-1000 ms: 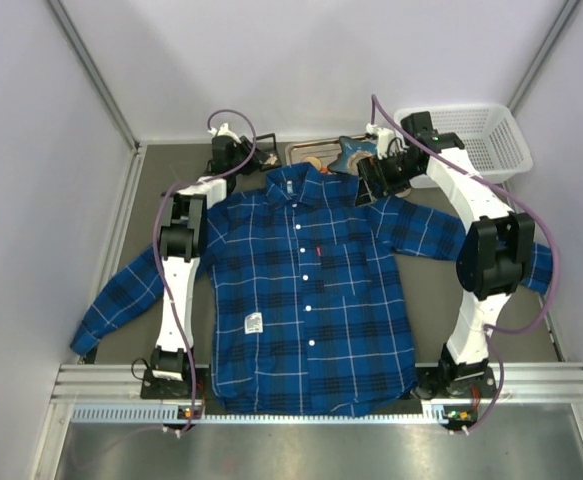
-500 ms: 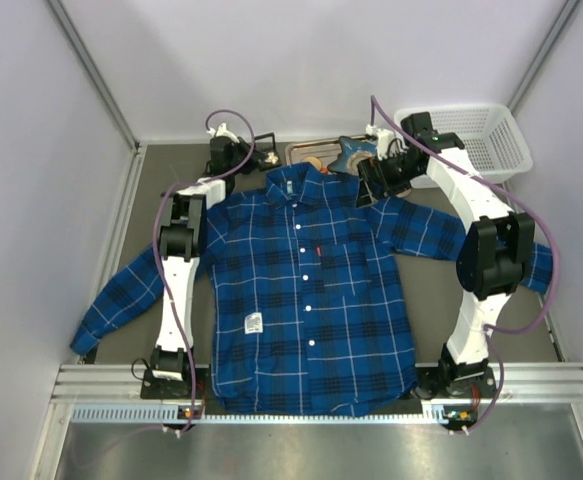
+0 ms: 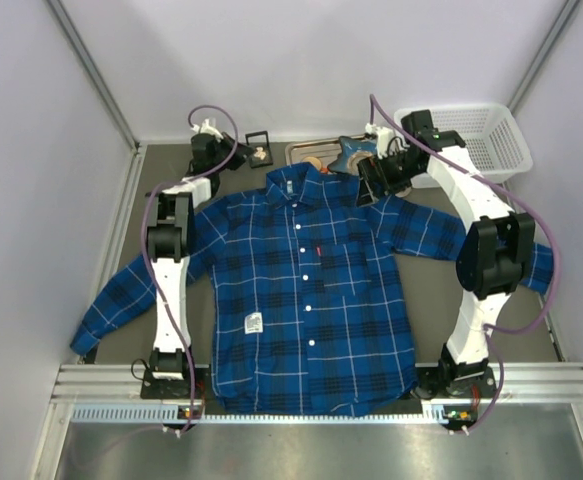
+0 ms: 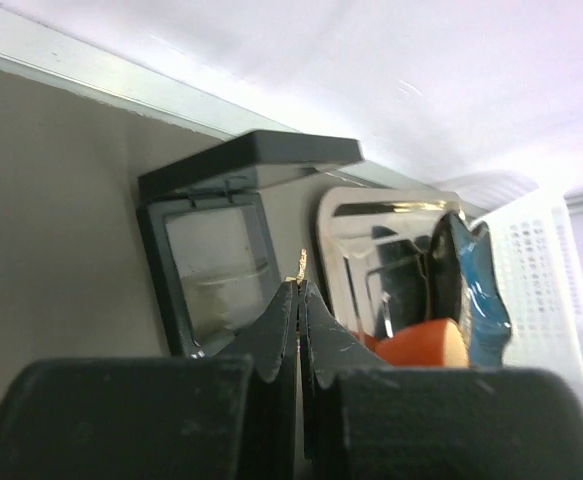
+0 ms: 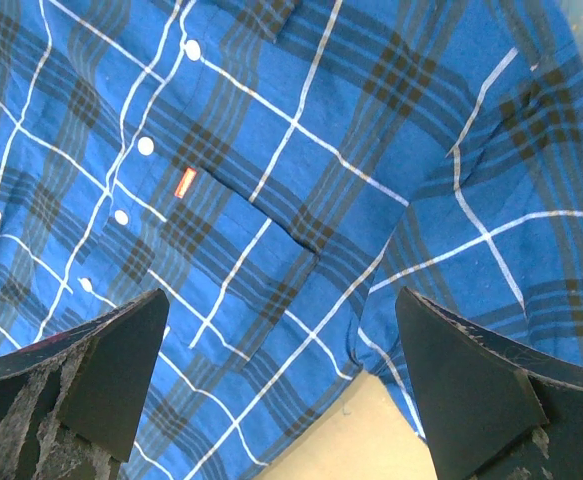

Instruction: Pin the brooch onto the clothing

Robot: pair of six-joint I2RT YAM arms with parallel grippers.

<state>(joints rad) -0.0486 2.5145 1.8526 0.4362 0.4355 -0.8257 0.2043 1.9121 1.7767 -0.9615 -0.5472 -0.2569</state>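
The plaid shirt [image 3: 306,290] lies flat and face up, collar toward the back. My left gripper [image 3: 211,150] is behind the shirt's right shoulder, to the left of a small open black box [image 3: 259,148]. In the left wrist view its jaws are shut, and a tiny pale gold piece of the brooch [image 4: 299,265] sticks out at the tips, in front of the box [image 4: 211,265]. My right gripper [image 3: 376,177] hovers over the shirt's left shoulder. It is wide open [image 5: 281,310] and empty above the chest pocket [image 5: 271,215].
Behind the collar stands a metal tray [image 3: 301,150] with a blue star-shaped dish [image 3: 354,152] and an orange object [image 4: 416,345]. A white basket [image 3: 481,140] stands at the back right. Walls close in the back and sides.
My left gripper has drawn back to the left, away from the black box, which now stands uncovered. The right arm and the shirt have not moved.
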